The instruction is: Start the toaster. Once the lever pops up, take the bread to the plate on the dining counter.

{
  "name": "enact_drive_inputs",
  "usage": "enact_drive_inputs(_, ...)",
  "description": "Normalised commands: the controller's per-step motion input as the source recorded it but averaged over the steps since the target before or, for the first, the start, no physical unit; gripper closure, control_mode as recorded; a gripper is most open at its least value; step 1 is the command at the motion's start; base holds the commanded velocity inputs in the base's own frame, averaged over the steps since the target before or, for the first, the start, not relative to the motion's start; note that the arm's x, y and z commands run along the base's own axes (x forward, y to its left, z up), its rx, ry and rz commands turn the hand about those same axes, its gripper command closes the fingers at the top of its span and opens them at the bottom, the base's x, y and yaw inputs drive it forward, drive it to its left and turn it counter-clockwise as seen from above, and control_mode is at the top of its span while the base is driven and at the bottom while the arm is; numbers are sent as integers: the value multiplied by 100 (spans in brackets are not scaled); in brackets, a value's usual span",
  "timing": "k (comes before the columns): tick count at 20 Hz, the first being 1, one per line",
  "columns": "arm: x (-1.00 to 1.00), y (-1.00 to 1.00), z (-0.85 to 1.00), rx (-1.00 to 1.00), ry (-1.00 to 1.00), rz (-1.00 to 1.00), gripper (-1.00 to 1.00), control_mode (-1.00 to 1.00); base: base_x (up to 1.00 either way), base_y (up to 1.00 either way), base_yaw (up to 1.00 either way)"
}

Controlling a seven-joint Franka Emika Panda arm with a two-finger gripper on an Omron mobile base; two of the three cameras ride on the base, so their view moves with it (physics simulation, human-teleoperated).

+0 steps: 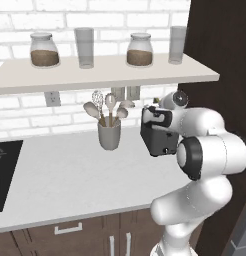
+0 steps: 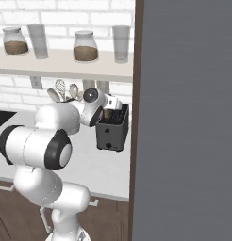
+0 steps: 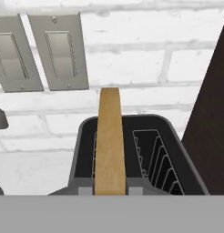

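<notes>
The black toaster (image 1: 160,142) (image 2: 112,132) (image 3: 170,150) stands on the worktop against the dark tall panel. The bread (image 3: 109,141), a thin brown slice seen edge-on, stands up out of its left slot; the right slot is bare wire. My gripper (image 3: 109,191) is right over the toaster and is shut on the bread, one tip at each flat face. From the right base a tan bit of bread (image 2: 108,113) shows under the hand (image 2: 111,106). My hand (image 1: 157,117) hides the toaster's top in the left base view. The plate and the dining counter are out of view.
A grey utensil cup (image 1: 109,132) stands left of the toaster. A black cooktop (image 1: 2,170) lies at the far left. A shelf (image 1: 105,72) with jars and glasses hangs close above. The dark tall panel (image 2: 184,117) walls off the right. Wall switches (image 3: 59,50) sit behind the toaster.
</notes>
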Motion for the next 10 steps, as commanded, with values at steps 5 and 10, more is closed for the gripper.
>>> enact_drive_inputs(5,-15,-2,10,0,-1,0,100,-100,0,0,0)
enact_drive_inputs(10,-15,-2,19,0,0,0,100,-100,0,0,0)
